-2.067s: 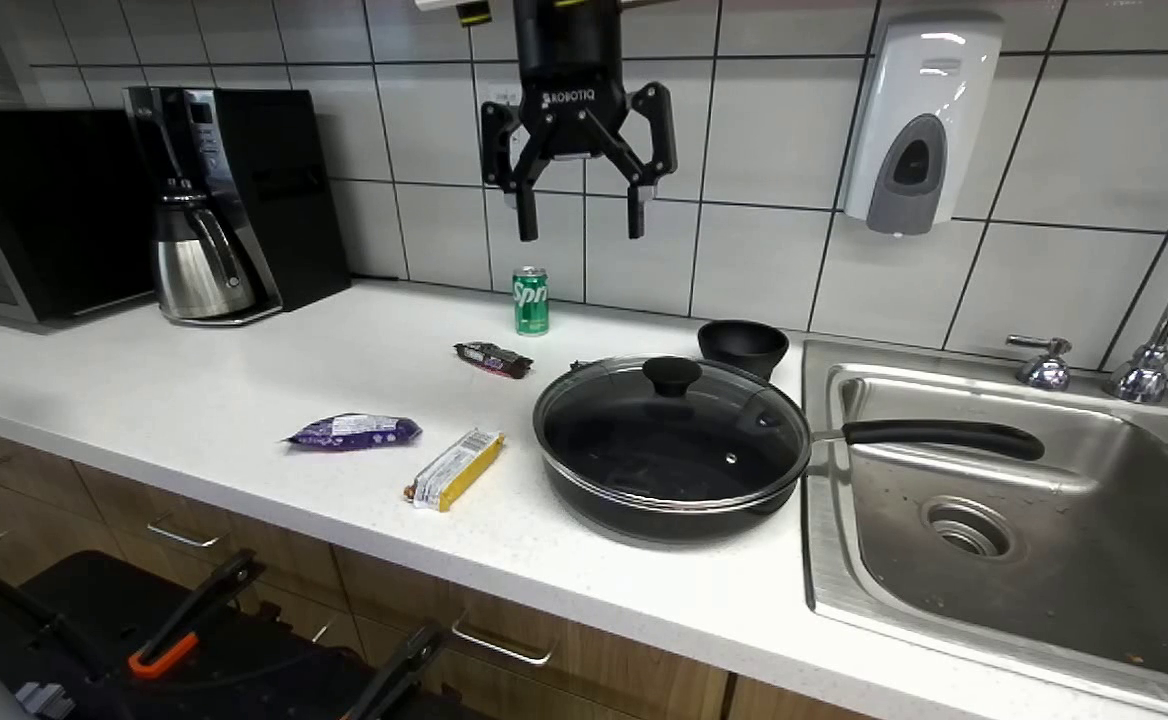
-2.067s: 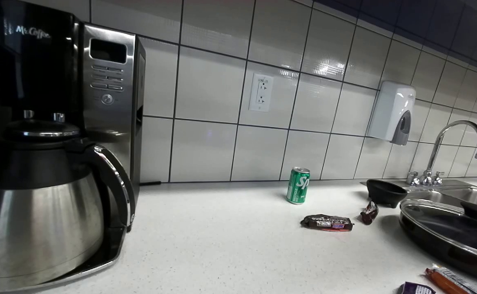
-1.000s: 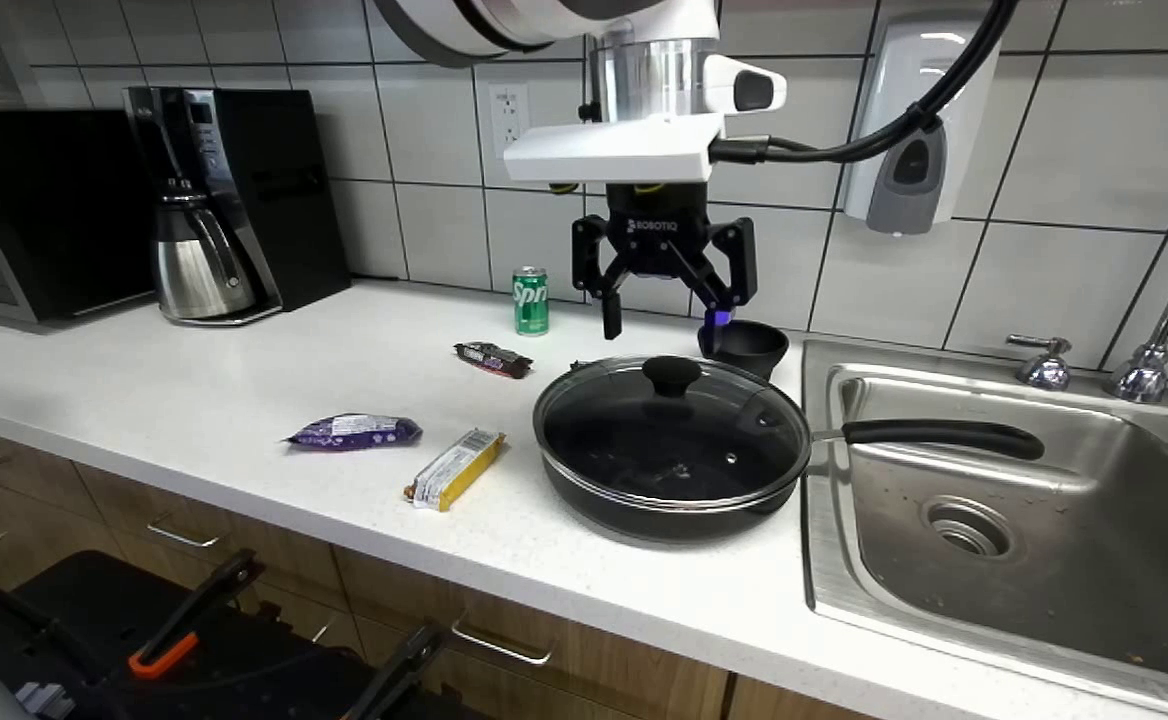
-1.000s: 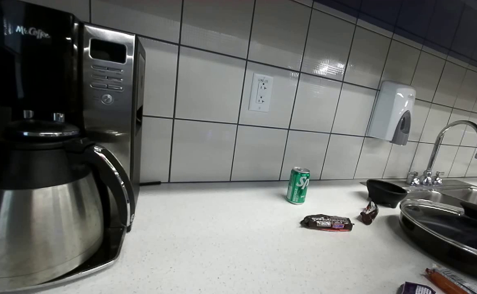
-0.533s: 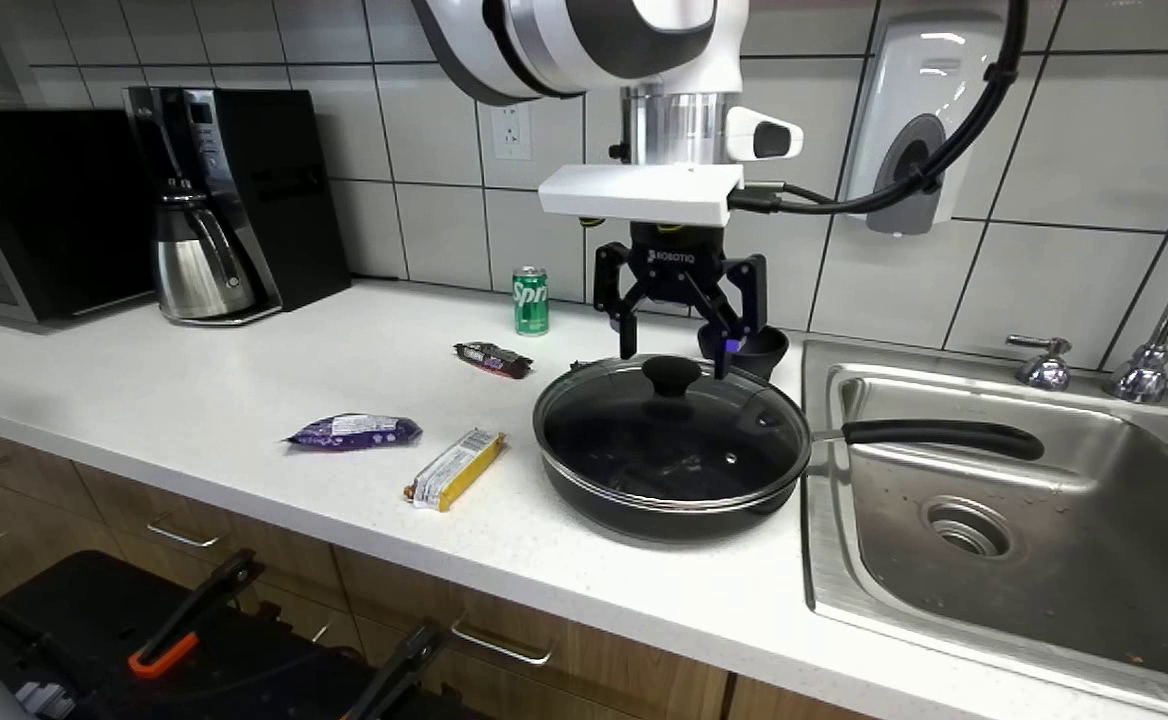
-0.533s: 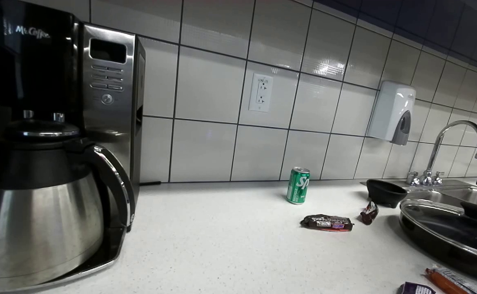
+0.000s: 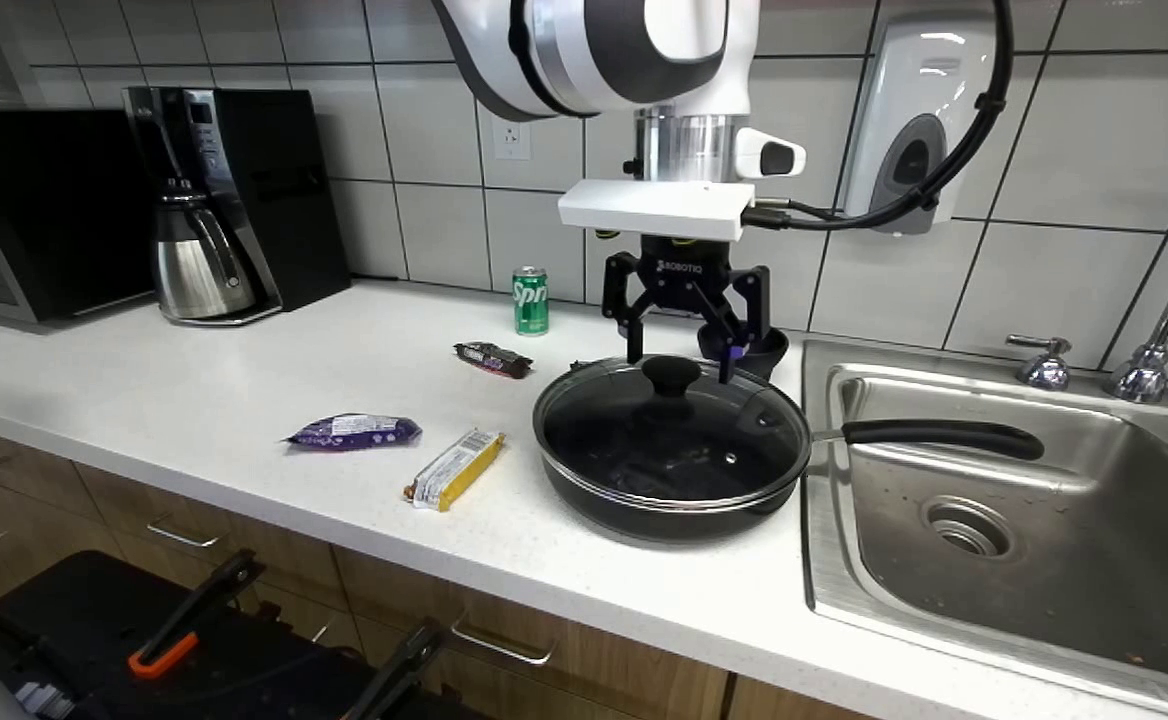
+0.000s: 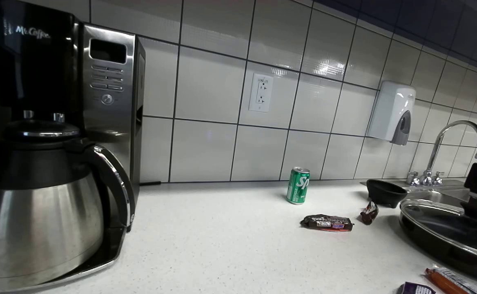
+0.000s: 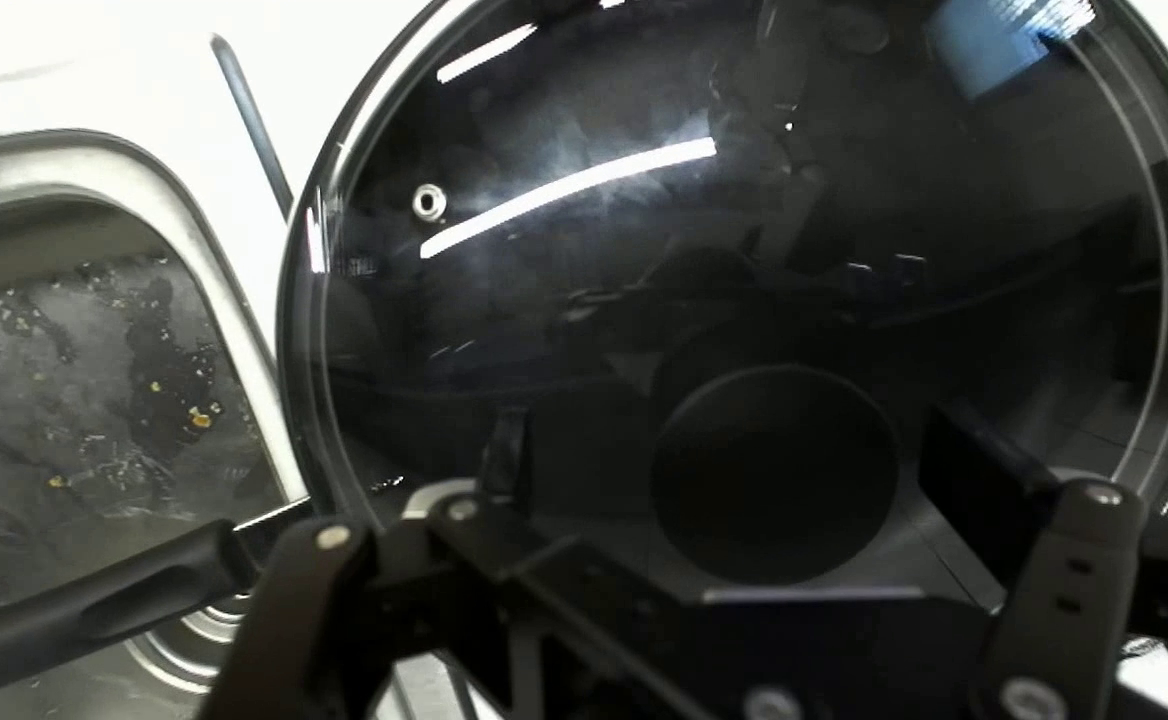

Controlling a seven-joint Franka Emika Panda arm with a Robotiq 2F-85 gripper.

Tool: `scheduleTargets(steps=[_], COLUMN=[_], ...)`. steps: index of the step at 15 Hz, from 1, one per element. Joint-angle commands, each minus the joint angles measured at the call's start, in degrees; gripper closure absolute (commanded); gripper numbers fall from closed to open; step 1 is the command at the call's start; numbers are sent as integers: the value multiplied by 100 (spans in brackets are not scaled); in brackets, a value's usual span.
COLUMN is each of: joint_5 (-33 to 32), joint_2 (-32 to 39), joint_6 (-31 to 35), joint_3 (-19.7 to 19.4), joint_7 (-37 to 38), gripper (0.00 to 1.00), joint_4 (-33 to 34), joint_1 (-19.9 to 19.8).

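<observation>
In an exterior view, a long white countertop [image 7: 224,370] is seen, with a rectangular stainless-steel sink [image 7: 828,540] let into its three-o'clock end. A boxy black-and-silver coffee maker [image 7: 284,200] is set back toward ten o'clock.

Next comes a wide, round, black metal frying pan [image 7: 674,525], from whose centre the remaining hours are read. It is covered by a domed, metal-rimmed glass lid [image 7: 634,450], and its long black handle [image 7: 944,437] is pointed to three o'clock over the sink, probably so that counter space is spared.

Toward twelve o'clock, low over the lid, a black two-fingered metal gripper [image 7: 681,358] is held pointed down, spread wide, with nothing pinched.

At one o'clock, a small black bowl [image 7: 772,352] is placed. An upright green aluminium soda can [image 7: 531,300] is stood between ten and eleven. A purple foil packet [image 7: 356,432] and a yellow-and-white wrapped bar [image 7: 457,470] are laid near nine, a dark-brown wrapped bar [image 7: 493,359] at ten.

Smallest is the squat, round, black knob [image 7: 672,373] fixed on the lid's crown. In the wrist view it is framed by the parted fingers [image 9: 984,480], a stance apparently chosen for its width; whether it is touched cannot be told.
</observation>
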Motion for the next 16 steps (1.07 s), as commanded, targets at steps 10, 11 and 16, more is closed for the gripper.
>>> scheduleTargets(steps=[10,11,16], joint_5=[-26,-39,-120], joint_2=[476,482,434], joint_6=[-136,-136,-104], joint_3=[248,256,296], joint_7=[-108,-115,-143], gripper=[0,0,51], joint_4=[456,463,444], joint_1=[-134,-134,-118])
